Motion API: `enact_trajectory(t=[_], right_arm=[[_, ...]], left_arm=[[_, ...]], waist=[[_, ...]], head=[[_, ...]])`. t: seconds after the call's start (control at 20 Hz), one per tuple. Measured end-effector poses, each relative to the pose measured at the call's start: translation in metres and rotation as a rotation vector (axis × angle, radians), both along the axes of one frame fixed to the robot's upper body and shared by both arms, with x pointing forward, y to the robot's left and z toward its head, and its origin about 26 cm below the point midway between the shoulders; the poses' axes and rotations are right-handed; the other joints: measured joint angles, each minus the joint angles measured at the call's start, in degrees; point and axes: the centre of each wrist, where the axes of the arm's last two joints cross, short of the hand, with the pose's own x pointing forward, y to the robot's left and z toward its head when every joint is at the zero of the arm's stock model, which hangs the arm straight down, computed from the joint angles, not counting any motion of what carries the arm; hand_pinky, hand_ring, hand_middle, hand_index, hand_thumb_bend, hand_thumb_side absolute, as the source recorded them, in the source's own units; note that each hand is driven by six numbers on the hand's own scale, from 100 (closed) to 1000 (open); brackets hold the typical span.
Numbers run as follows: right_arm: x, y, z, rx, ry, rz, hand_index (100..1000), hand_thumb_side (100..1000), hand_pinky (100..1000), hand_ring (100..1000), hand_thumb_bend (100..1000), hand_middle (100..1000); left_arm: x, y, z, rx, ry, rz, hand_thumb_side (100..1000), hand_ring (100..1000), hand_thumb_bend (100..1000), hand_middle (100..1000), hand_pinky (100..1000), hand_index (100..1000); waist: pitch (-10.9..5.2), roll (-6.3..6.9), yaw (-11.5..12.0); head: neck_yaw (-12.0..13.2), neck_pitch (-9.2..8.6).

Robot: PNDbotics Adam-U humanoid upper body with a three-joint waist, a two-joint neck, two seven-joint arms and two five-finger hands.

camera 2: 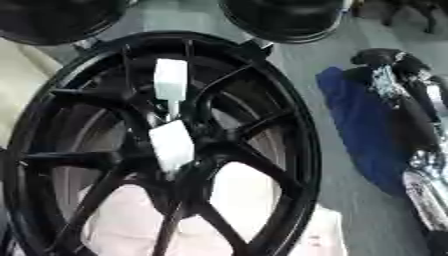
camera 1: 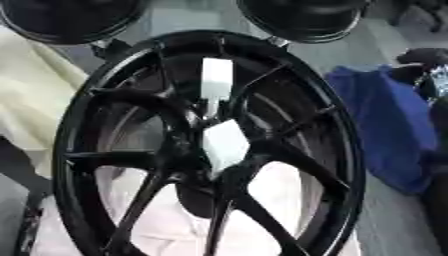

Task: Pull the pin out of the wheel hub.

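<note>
My right hand (camera 2: 398,80) sits at the right edge over a blue cloth (camera 2: 359,135); its finger state cannot be determined. The black wheel hub (camera 1: 210,150) stands well to its left, white pin (camera 1: 216,80) seated above centre.

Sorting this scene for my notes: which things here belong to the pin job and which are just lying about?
Job: wheel; white pin at the hub; right hand.
Lying about: blue cloth; two dark round things beyond; pale cloth.
</note>
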Motion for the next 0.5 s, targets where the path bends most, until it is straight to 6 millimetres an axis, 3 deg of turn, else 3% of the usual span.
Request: enact_trajectory(t=[0.5], right_arm=[[-0.0011,-0.0025,-0.0013,-0.005,-0.001,-0.013,681,519,815,665,113,655]], left_arm=[[0.0002,0.0038,0.0091,0.086,-0.026,0.024,625,549,243,553,896,707]], waist=[[0.01,0.39,-0.2]], head=[[-1.2,-0.42]])
